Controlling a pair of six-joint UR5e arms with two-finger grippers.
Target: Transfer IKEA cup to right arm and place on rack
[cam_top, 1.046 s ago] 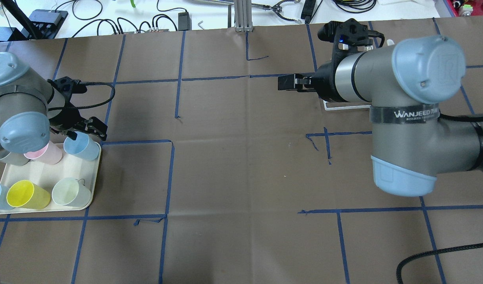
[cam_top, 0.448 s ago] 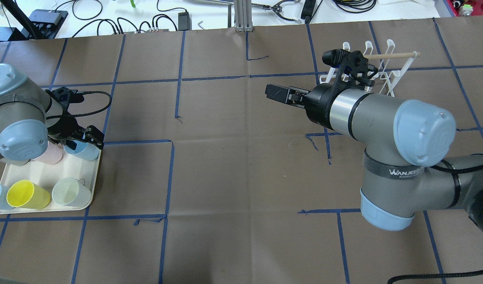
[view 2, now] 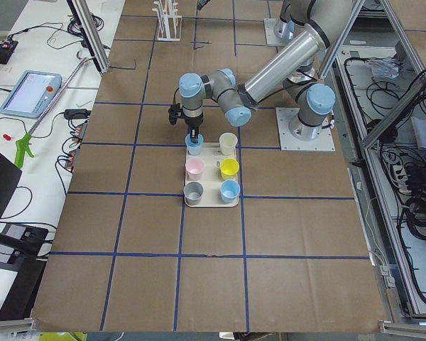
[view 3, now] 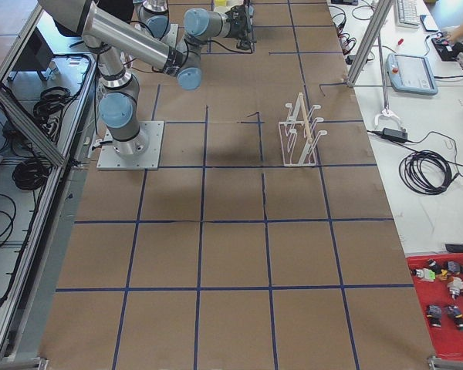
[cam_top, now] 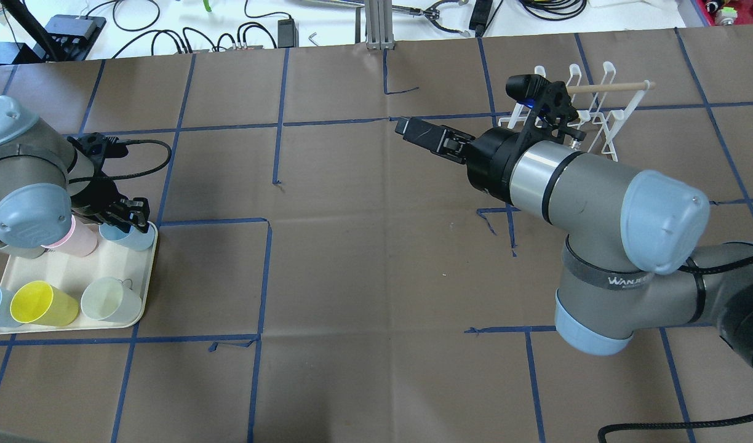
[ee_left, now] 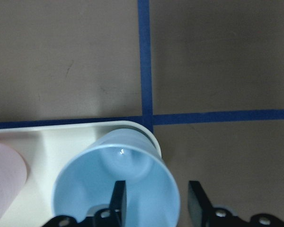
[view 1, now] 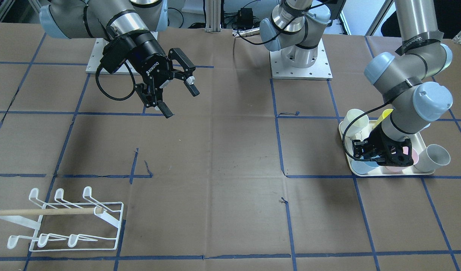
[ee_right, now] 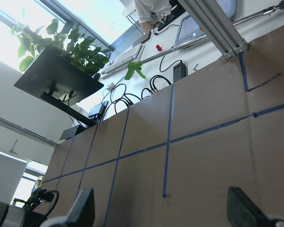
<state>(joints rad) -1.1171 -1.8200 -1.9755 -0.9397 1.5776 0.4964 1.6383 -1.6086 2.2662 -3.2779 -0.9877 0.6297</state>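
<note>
- A pale blue plastic cup [ee_left: 109,177] stands upright, mouth up, in one corner of a cream rectangular tray [ee_left: 42,139]. It is the corner farthest from the robot and nearest the middle of the surface.
- The left hand [ee_left: 156,201] points down over this cup, released. One black finger [ee_left: 117,203] sits inside the cup and the other [ee_left: 197,205] outside, with the cup's wall between them. The wrist view shows gaps on both sides of the wall.
- Five more cups share the tray: pink [cam_top: 75,239], yellow [cam_top: 41,303], pale green [cam_top: 109,299], grey and a second blue.
- The tray lies on the robot's left side of the brown paper surface [cam_top: 352,258], which is crossed by blue tape lines.
- The right hand [view 1: 182,104] is held in the air over the surface's middle part, fingers spread wide, grasping nothing.
- A white wire rack with a wooden dowel handle [view 1: 64,222] stands on the robot's right side, near the far edge and well apart from the tray.
</note>
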